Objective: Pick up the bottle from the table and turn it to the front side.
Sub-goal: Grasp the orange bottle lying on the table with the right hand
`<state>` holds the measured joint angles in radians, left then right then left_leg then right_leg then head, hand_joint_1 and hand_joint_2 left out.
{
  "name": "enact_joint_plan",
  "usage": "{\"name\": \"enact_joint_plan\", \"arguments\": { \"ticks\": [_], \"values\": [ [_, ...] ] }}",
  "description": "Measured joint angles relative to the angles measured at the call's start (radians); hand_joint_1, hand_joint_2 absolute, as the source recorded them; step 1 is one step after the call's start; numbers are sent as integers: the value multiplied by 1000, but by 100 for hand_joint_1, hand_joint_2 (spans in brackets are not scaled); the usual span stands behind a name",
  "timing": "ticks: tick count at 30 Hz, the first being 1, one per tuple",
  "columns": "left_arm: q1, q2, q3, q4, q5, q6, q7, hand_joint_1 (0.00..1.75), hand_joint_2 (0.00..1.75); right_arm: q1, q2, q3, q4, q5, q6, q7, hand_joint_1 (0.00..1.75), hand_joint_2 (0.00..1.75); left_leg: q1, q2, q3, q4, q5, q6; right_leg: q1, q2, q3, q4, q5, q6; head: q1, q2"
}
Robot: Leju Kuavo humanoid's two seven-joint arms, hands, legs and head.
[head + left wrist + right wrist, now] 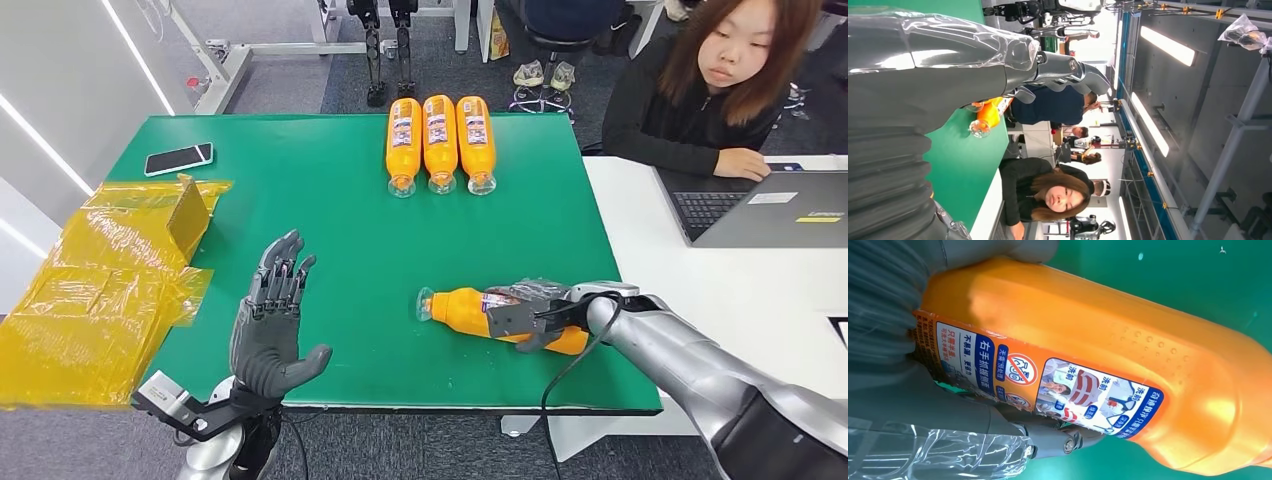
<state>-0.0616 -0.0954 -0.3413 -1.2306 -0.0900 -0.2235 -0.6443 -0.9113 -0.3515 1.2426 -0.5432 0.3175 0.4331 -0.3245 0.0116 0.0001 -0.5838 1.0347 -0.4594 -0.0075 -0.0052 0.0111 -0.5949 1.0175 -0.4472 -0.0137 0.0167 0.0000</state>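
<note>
An orange bottle with a clear cap lies on its side on the green table, cap pointing left. My right hand grips it around the labelled middle; in the right wrist view the bottle shows its printed label turned toward the camera, with the thumb at its upper edge. My left hand hovers over the table's near left part, palm forward and fingers spread, holding nothing. The left wrist view shows that hand from behind.
Three more orange bottles lie side by side at the table's far middle. A phone lies at the far left. Yellow plastic wrapping hangs over the left edge. A person sits by a laptop on the white table at right.
</note>
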Motion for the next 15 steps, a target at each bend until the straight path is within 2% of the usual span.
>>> {"name": "enact_joint_plan", "arguments": {
  "ticks": [5,8,11,15],
  "values": [
    [0,0,0,0,1,5,0,0,175,6,0,-13,-8,24,-48,6,175,175,0,0,0,0,1,1,0,0,0,0,1,1,0,0],
    [4,0,0,0,3,14,0,0,175,28,-1,-41,-28,29,-127,8,175,175,0,0,0,0,0,1,0,0,1,-1,1,1,0,0],
    [24,0,3,-6,2,26,-3,0,175,88,-13,-110,-93,40,-253,10,175,175,0,0,1,0,0,2,1,0,2,-1,1,1,0,0],
    [48,-5,15,-24,-8,35,-2,0,175,205,-25,-246,-225,94,-360,21,175,175,0,0,0,0,0,2,1,-1,1,-1,1,1,0,0]
  ]
}}
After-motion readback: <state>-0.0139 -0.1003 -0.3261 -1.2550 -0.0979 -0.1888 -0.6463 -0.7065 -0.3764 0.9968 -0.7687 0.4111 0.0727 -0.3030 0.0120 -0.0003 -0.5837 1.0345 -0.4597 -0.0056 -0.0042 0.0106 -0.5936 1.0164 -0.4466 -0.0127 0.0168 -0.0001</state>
